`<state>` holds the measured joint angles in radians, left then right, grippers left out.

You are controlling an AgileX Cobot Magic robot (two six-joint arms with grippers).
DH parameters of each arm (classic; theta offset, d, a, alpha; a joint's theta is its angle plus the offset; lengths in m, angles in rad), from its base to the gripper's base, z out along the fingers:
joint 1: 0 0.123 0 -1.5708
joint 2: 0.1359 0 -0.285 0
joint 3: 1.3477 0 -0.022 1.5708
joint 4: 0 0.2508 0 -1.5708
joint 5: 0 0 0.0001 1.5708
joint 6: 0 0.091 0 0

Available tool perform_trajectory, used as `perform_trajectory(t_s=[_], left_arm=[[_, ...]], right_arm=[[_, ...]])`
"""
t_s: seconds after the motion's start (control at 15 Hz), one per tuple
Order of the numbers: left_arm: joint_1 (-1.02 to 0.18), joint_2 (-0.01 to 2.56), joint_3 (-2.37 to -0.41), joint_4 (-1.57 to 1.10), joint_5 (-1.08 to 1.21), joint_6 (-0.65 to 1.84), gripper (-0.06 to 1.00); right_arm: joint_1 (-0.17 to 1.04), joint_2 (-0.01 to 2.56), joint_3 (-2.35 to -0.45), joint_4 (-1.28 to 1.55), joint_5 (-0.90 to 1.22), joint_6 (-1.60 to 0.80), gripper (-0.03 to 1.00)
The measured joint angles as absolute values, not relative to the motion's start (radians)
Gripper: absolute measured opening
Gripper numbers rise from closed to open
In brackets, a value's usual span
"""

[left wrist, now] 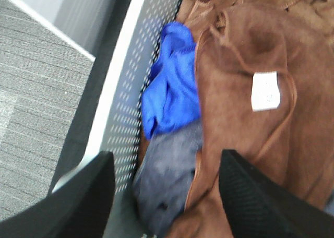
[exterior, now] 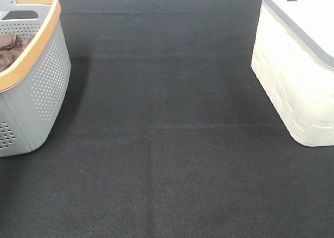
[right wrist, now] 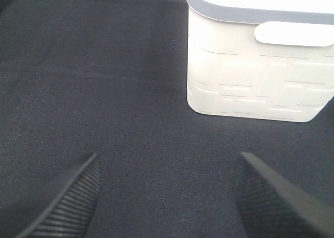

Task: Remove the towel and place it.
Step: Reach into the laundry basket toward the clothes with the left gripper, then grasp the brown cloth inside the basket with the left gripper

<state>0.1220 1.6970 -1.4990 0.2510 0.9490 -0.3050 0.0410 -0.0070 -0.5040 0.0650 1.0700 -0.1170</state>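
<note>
The towel (left wrist: 245, 66), reddish-brown with a white tag (left wrist: 265, 91), lies crumpled inside the grey perforated basket (left wrist: 125, 92). In the exterior high view a bit of the towel (exterior: 13, 47) shows over the orange rim of that basket (exterior: 36, 92) at the far left. My left gripper (left wrist: 167, 196) hangs open above the basket's contents. One finger is over the basket wall, the other over the towel, and nothing is gripped. My right gripper (right wrist: 167, 196) is open and empty over the black table. Neither gripper shows in the exterior high view.
A blue cloth (left wrist: 169, 86) and a grey cloth (left wrist: 169, 175) lie beside the towel against the basket wall. A white lidded basket (exterior: 297, 76) stands at the right, ahead of the right gripper (right wrist: 261, 76). Black cloth (exterior: 167, 144) covers the table between the baskets.
</note>
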Motion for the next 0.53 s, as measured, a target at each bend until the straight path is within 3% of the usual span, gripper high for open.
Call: perform_trajectory(t_s=[0.53], left_arm=[[0.122, 2.041, -1.778, 0.178, 0.946, -0.305, 0.58]], right_arm=[[0.041, -0.007, -0.504, 0.069, 1.070, -0.117, 0.69]])
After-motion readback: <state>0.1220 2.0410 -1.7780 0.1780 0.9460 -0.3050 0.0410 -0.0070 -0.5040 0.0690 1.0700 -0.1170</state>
